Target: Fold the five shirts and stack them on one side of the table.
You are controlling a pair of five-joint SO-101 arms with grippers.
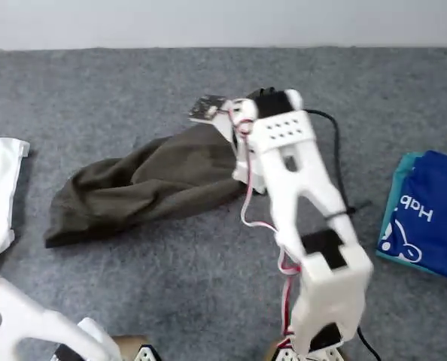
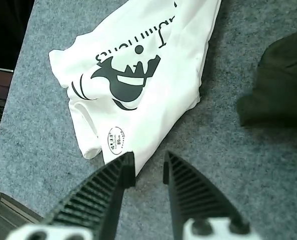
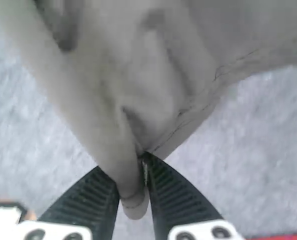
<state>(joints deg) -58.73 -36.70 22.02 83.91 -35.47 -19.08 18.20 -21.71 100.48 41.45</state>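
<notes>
Fold step: right tool [image 3: 142,161] clamped on the right end of the crumpled olive-green fabric shirt [image 1: 144,188], mid-bench; left tool [image 2: 148,161] narrowly parted, empty, over the white printed shirt [image 2: 138,75] at left; next move probably carries the pinched edge leftward.

I work over a table covered in rough grey felt [image 1: 133,286]; behind its far edge stands a plain pale wall [image 1: 208,22].

Soft, even light covers the desk [image 1: 133,278]. The olive shirt [image 1: 148,188] casts a thin shadow along its near edge; the white shirt [image 2: 153,75] is bright, with faint shading in its folds.
</notes>
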